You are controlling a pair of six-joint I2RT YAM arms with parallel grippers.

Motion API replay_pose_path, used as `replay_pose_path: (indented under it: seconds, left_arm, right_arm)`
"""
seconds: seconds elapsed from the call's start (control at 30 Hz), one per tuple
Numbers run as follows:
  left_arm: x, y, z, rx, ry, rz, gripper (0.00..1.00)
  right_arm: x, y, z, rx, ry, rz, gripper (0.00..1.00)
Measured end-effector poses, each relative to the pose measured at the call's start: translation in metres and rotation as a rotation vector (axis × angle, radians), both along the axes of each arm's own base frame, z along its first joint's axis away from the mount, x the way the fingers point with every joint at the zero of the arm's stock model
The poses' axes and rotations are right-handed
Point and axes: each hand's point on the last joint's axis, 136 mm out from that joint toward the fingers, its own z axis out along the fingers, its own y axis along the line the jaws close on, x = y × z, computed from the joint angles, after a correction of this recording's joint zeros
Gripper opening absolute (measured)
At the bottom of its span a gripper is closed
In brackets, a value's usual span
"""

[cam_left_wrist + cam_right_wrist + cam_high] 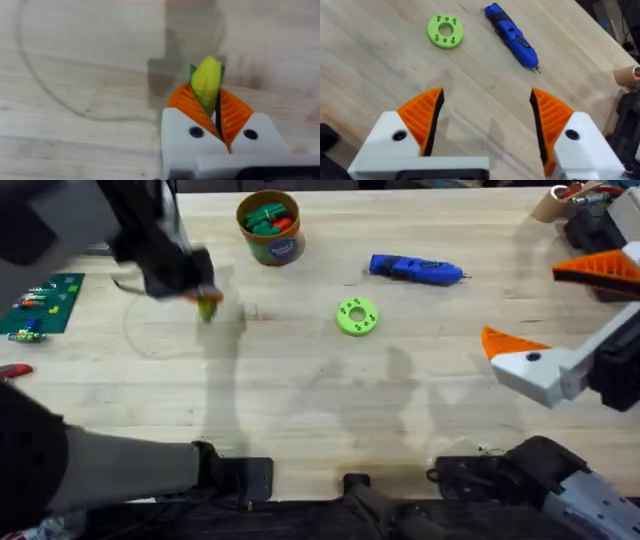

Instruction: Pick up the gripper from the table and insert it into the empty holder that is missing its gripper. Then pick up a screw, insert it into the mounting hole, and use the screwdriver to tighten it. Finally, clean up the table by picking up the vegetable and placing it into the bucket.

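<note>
Between bucket (270, 225) and vegetable (206, 80)-pinching left tool (216, 117), bare table (300, 390); right tool (485, 122) spread.

Light was bright and even on my feed. Soft shadows fell across the table (330, 395). The left arm (150, 240), upper left of overhead, was dark and blurred.

no text can be read; the dark blue label on the bucket (270, 227) is too small and blurred to make out.
</note>
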Motion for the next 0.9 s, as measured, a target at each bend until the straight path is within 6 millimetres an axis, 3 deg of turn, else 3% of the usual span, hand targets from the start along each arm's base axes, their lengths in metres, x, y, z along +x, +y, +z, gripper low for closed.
replay_pose_path:
  seconds: [0.23,0.4,0.5,0.6,0.9]
  left_arm:
    - [0.061,-0.013,0.111,0.046,-0.323,-0.108,0.03]
    - [0.088,-0.034,0.149,0.055,-0.484,-0.172,0.03]
    - [0.103,-0.051,0.155,0.047,-0.541,-0.212,0.03]
    - [0.122,-0.068,0.149,0.029,-0.575,-0.252,0.03]
    - [0.182,-0.104,0.077,-0.047,-0.568,-0.327,0.03]
  right_arm:
    - [0.004,0.002,0.005,0.011,-0.024,0.0,0.987]
    - [0.004,0.002,0.005,0.012,-0.025,0.0,0.987]
    - [0.005,0.002,0.007,0.015,-0.031,0.0,0.987]
    - [0.008,0.004,0.011,0.025,-0.054,0.0,0.987]
    - [0.009,0.004,0.012,0.028,-0.059,0.0,0.987]
